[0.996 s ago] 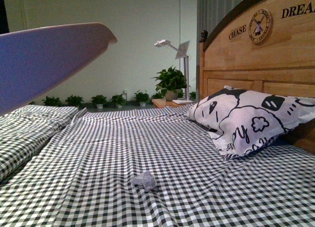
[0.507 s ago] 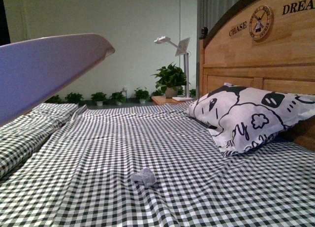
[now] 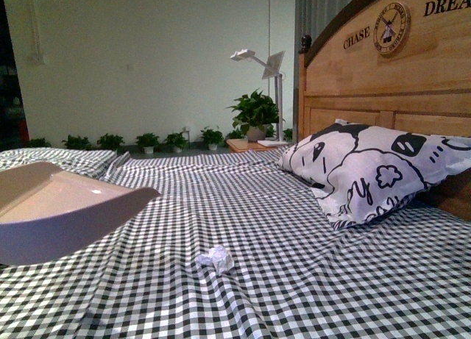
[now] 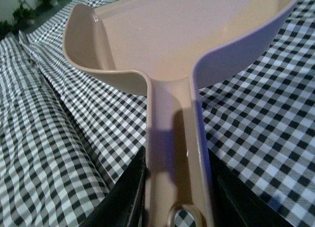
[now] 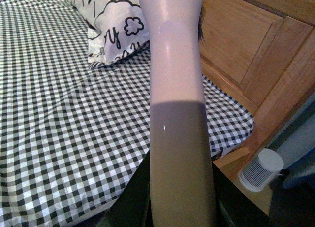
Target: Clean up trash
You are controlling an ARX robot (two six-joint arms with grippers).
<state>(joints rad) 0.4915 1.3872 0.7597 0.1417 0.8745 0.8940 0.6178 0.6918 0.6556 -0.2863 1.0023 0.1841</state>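
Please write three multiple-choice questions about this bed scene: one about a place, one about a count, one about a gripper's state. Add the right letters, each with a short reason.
1. Where does the small crumpled white paper wad lie?
A. inside the beige plastic dustpan
B. on the black-and-white checked bed sheet
C. on the floor

2. How many black-and-white printed pillows show on the bed?
A. one
B. two
C. three

3. In what state is the left gripper?
A. open and empty
B. shut on the dustpan's handle
C. shut on the paper wad

1 B: the wad sits on the sheet, apart from the dustpan.
2 A: the front view shows only one pillow.
3 B: its fingers press both sides of the handle.
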